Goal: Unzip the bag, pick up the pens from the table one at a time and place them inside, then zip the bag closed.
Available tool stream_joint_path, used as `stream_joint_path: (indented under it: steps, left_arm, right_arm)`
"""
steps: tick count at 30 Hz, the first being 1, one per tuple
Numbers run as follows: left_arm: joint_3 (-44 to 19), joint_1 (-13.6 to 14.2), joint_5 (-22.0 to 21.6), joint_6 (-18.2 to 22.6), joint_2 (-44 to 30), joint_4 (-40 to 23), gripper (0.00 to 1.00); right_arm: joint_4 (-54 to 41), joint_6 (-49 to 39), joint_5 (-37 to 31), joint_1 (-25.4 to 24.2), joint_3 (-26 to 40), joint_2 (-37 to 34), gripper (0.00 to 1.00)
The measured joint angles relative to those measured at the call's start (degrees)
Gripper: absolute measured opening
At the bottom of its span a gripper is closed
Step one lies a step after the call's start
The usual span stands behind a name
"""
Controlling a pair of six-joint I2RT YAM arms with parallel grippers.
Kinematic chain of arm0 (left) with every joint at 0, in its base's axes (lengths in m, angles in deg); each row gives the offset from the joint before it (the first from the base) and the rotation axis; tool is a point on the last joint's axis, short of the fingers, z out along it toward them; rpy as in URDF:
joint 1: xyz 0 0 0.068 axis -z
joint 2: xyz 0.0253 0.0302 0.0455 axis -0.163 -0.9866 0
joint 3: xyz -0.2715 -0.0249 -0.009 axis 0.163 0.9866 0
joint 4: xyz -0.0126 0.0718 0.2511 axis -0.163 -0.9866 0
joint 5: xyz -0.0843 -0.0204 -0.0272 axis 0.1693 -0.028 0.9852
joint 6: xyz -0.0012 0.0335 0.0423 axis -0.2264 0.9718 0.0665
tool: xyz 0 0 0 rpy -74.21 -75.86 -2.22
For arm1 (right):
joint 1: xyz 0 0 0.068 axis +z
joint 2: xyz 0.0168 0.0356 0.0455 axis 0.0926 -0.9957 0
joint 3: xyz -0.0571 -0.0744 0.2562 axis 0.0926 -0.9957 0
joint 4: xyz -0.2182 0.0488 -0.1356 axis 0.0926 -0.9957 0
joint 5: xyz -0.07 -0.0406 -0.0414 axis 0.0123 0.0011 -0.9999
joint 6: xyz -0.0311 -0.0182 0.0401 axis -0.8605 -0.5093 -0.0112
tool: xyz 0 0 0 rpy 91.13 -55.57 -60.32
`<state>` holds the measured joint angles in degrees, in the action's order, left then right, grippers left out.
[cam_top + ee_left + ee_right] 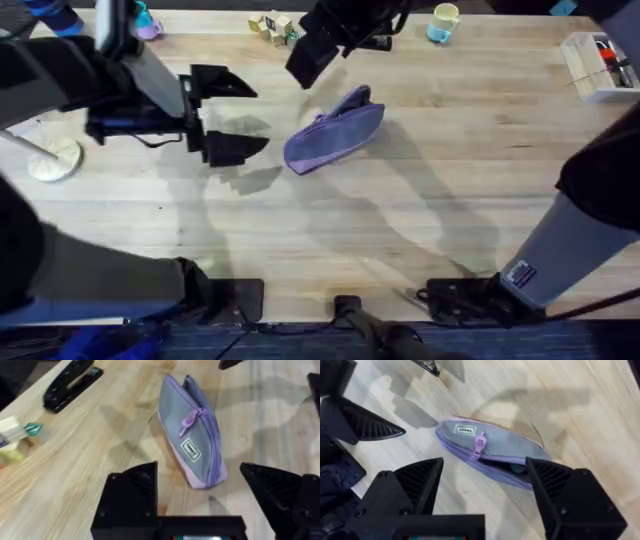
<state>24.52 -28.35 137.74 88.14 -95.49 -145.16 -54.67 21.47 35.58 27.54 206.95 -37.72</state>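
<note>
The left gripper point(235, 115) holds its black wedge-shaped jaws spread wide and empty, just beside the bag point(335, 130). The right gripper point(485, 485) hovers above it, jaws likewise wide and empty. The lilac fabric bag lies mid-desk point(420, 220), bare planks around it; its small white label is unreadable.

Bright, even overhead light; soft layered shadows across the table point(420, 200); close arms dark and blurred.

Pale table point(400, 220) — lilac bag point(335, 130), stapler point(70, 382)
</note>
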Motion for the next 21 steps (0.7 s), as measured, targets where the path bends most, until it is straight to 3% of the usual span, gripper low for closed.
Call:
stream_joint_path:
  steps: [9, 21]
  left_arm:
    - [0.0, -1.8, -6.8, 0.0, 8.9, -4.8, 0.995]
    - [0.0, -1.8, -8.9, 0.0, 10.7, -5.0, 0.996]
  right_arm:
    - [0.4, 0.0, 0.0, 1.6, 0.0, 0.0, 0.995]
    - [-0.7, 0.2, 0.0, 1.6, 0.0, -2.2, 0.995]
